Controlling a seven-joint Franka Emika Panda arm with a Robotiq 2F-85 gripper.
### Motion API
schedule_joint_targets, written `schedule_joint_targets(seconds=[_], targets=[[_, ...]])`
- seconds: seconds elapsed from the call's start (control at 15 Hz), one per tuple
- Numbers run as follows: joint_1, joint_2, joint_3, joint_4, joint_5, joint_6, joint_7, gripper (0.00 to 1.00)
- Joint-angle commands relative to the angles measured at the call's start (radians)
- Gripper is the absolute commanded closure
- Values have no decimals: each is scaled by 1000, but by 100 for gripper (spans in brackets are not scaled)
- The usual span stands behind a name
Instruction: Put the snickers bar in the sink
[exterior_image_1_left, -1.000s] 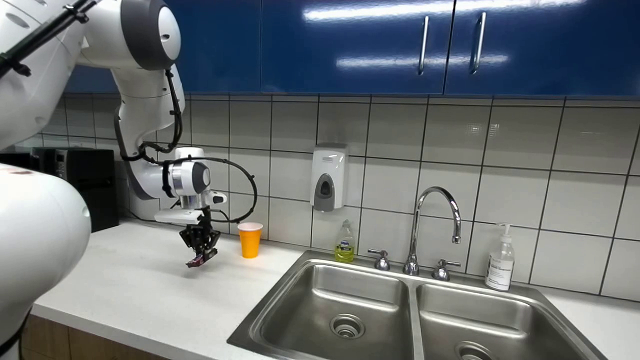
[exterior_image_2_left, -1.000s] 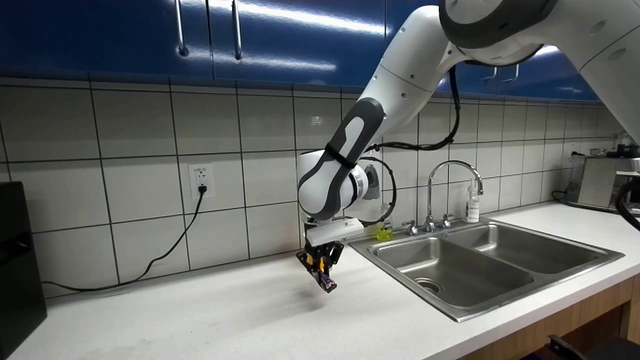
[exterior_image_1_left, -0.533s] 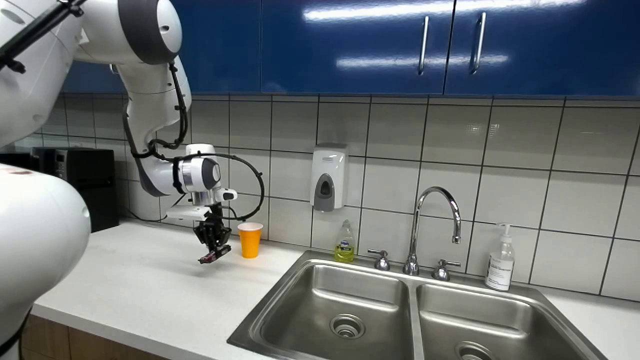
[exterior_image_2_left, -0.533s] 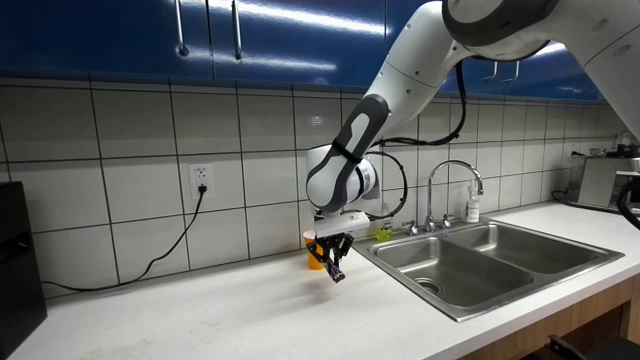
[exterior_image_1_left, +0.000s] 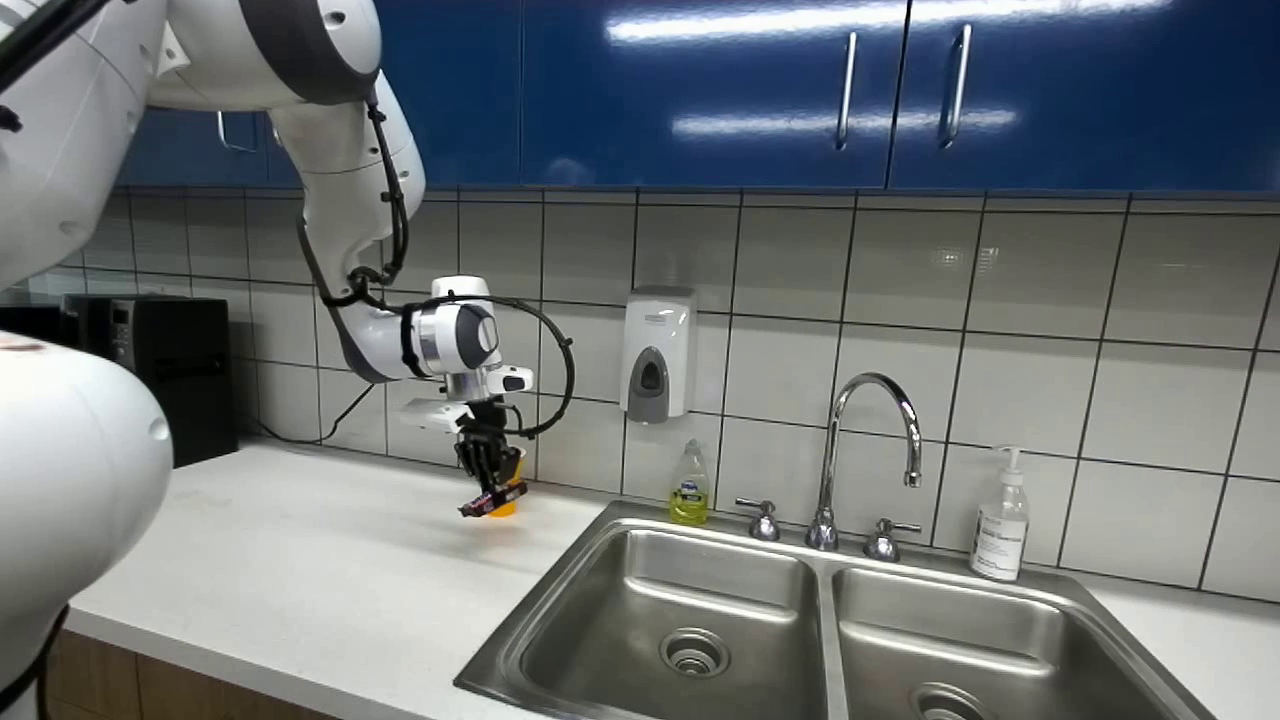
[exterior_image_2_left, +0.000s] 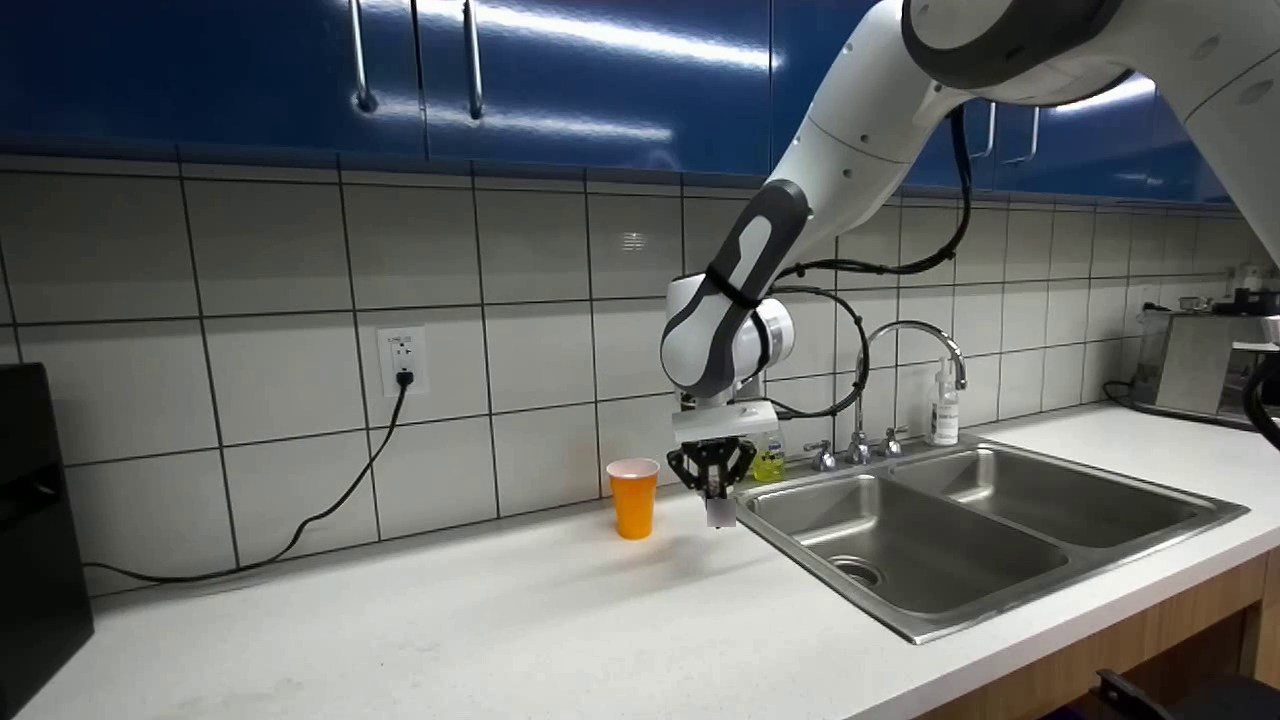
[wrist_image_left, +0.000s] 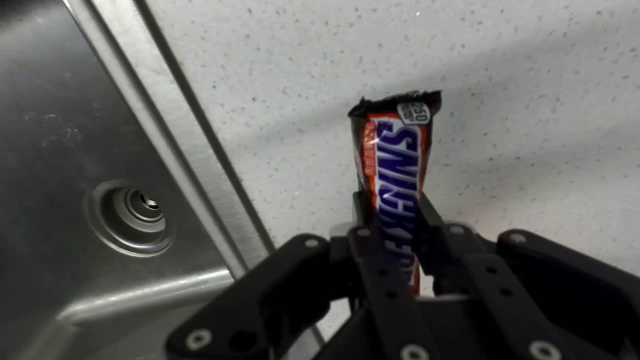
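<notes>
Snickers (wrist_image_left: 398, 160) above table (exterior_image_1_left: 300, 560), near sink (wrist_image_left: 55, 175); my fingers (wrist_image_left: 434, 222) mostly closed, pinching its middle. Probably light, firmish but squashable, slick-wrapped: mid-bar is where I'd hold, squeezing only moderately.

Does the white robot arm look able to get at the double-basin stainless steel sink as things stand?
Likely yes: its black two-fingered gripper holds the brown wrapped Snickers bar above the white counter beside the sink, and nothing visible blocks the way.
</notes>
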Motion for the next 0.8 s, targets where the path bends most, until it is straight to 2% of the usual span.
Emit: schedule_joint_targets(seconds=[0.0,0.73], targets=[[-50,-66,-20,-55,26,-10,42,94],[-240,-139,-113,-147,104,41,32,94]])
